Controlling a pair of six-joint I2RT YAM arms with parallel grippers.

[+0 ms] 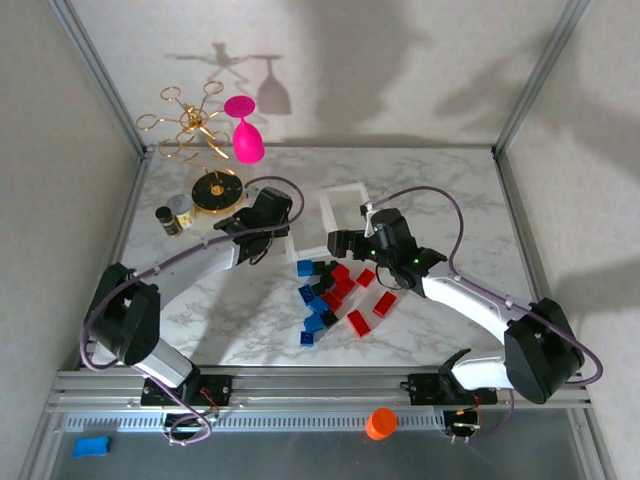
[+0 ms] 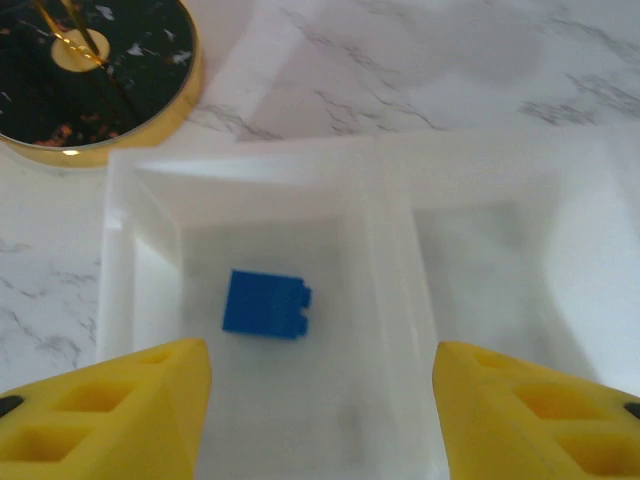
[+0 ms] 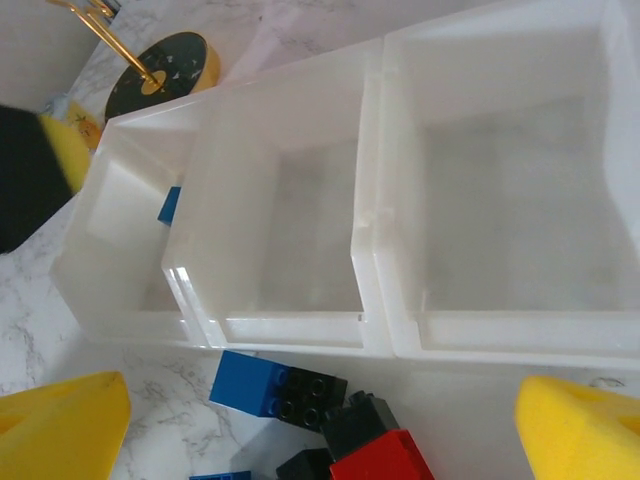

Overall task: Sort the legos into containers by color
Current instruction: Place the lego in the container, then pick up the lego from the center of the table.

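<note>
The three-compartment translucent tray lies at mid-table, its rim showing between the arms. My left gripper hovers open over the tray's left compartment. A single blue brick lies on that compartment's floor, ahead of the yellow fingers and clear of them. The blue brick's edge also shows in the right wrist view. My right gripper stands open at the tray's near side, above the loose pile. Below it lie a blue brick, a black brick and a red brick. The middle and right compartments look empty.
The gold stand's round base sits just left of the tray, with a pink glass hanging above it. A small dark jar stands nearby. An orange cap and a larger blue block lie off the marble, by the rail.
</note>
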